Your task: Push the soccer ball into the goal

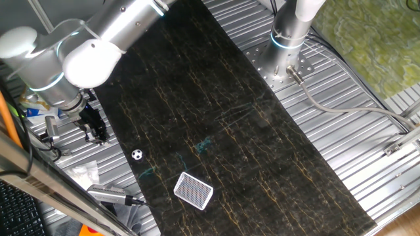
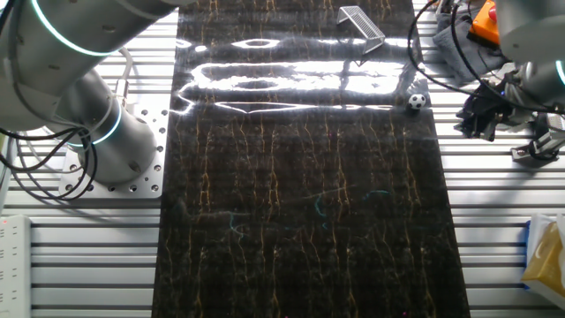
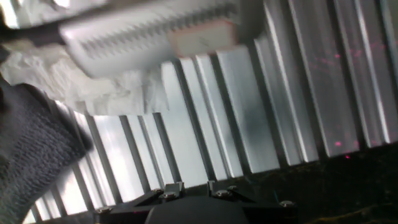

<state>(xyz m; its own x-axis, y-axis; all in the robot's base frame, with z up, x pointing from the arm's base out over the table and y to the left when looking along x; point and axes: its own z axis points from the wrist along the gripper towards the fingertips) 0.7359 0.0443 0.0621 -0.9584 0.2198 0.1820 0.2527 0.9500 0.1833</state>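
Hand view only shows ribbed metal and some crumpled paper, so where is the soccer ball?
Observer: The soccer ball sits on the dark mat, near the edge closest to the claw.
Operator: Is the claw over the mat?
Observer: No, it hangs over the ribbed metal table, apart from the ball.
Operator: And the goal?
Observer: The goal is on the mat, past the ball from the claw, not touching the ball.
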